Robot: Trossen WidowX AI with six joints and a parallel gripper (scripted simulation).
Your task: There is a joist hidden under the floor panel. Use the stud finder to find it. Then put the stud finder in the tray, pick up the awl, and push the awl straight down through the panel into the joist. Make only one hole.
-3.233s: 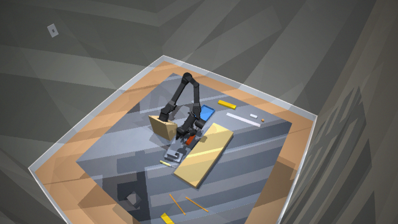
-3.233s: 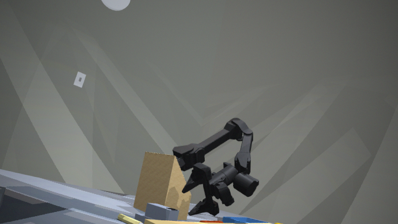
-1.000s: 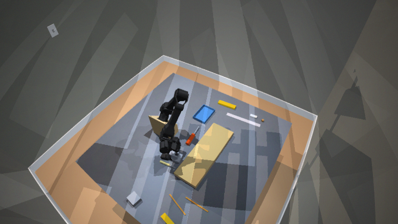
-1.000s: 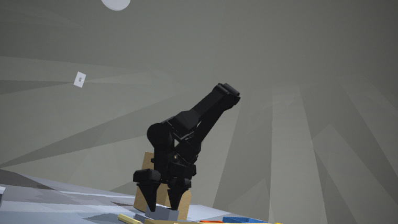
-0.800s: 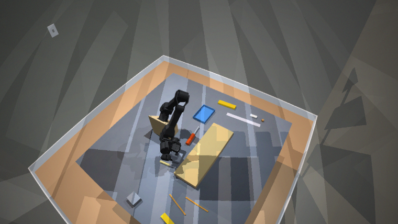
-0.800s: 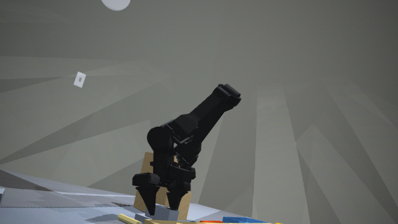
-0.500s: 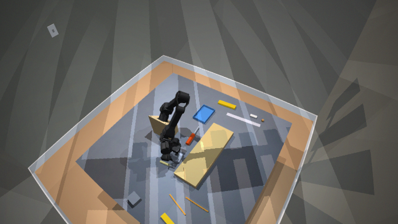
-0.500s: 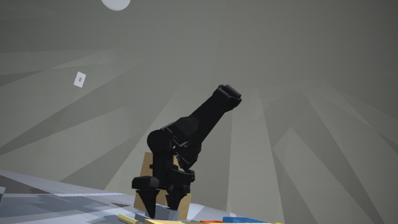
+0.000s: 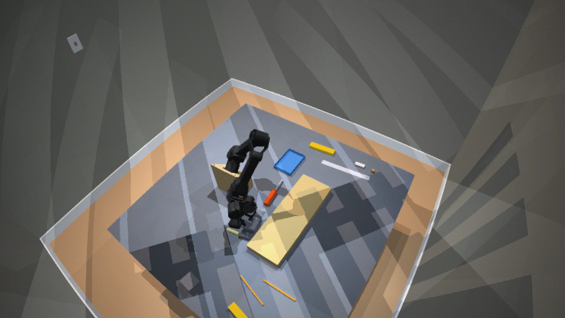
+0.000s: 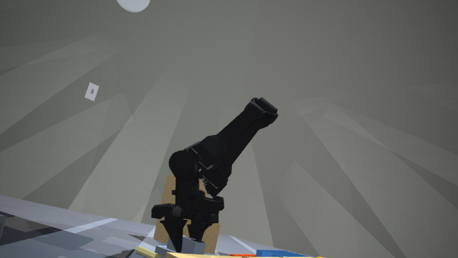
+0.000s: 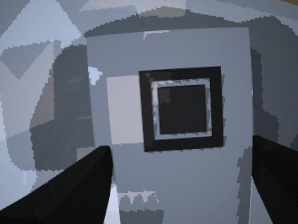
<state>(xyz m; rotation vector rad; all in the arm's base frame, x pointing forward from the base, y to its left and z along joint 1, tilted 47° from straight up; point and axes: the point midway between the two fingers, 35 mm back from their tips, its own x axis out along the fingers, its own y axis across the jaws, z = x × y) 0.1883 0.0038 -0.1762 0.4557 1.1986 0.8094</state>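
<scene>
The stud finder is a grey block with a black square window. It lies flat on the floor beside the near left end of the tan floor panel. My gripper points straight down over it, open, with one black finger on each side of the block. The top and exterior views show the same: the fingers straddle the grey block, which rests on the floor. The awl, with an orange handle, lies on the floor left of the panel. The blue tray sits beyond the awl.
A tan box stands under the arm's base. A yellow bar, a white strip and small bits lie at the far side. Two thin orange sticks and a yellow block lie near the front. Grey walls ring the floor.
</scene>
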